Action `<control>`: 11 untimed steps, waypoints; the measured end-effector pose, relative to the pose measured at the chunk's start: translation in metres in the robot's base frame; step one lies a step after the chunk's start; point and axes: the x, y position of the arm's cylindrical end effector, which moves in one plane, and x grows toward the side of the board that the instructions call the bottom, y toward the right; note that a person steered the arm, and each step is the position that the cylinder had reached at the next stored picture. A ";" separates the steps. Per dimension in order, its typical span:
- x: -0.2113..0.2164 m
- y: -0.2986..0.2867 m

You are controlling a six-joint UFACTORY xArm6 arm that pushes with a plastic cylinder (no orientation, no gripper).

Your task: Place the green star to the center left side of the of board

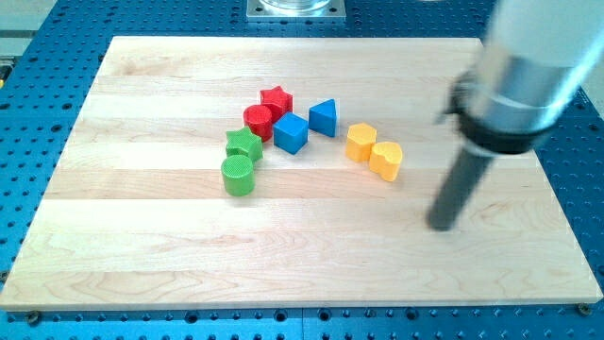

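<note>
Green star [243, 144] lies flat, touching green cylinder [238, 176].

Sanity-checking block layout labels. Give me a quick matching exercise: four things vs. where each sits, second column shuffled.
Things:
1. green star
2. red star
3. yellow heart
4. my tip

Places:
A. farthest toward the view's right, apart from every block
B. topmost block of the cluster
C. just above the green cylinder
D. lower right of the yellow hexagon

Pairs: 1-C, 2-B, 3-D, 4-A
</note>
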 end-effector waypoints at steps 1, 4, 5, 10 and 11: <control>0.001 -0.054; -0.074 -0.136; -0.095 -0.167; -0.147 -0.357; -0.149 -0.329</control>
